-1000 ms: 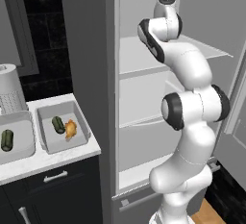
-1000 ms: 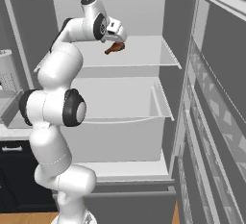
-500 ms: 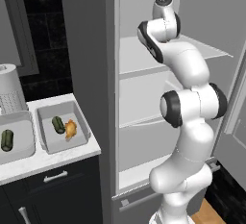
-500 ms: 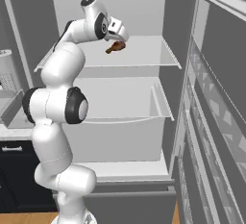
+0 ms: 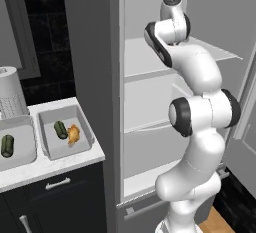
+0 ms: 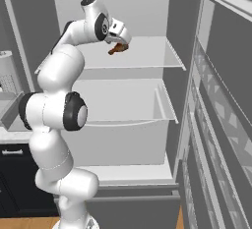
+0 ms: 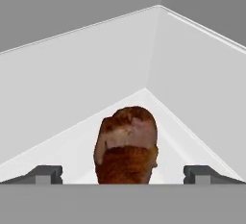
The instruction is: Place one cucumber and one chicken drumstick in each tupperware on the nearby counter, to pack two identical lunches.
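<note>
hand (image 7: 123, 174) fully open on upper fridge shelf (image 6: 147, 58), fingertips either side of chicken drumstick (image 7: 127, 143), nothing gripped.

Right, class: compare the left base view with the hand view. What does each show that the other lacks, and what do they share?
Left base view alone: the counter with two tupperware containers, the nearer one holding a cucumber and a chicken drumstick, the farther one holding just a cucumber.

Hand view alone: a second drumstick lying on the fridge shelf, between the fingertips of the open gripper.

Shared: the fridge's pale grey interior.
</note>
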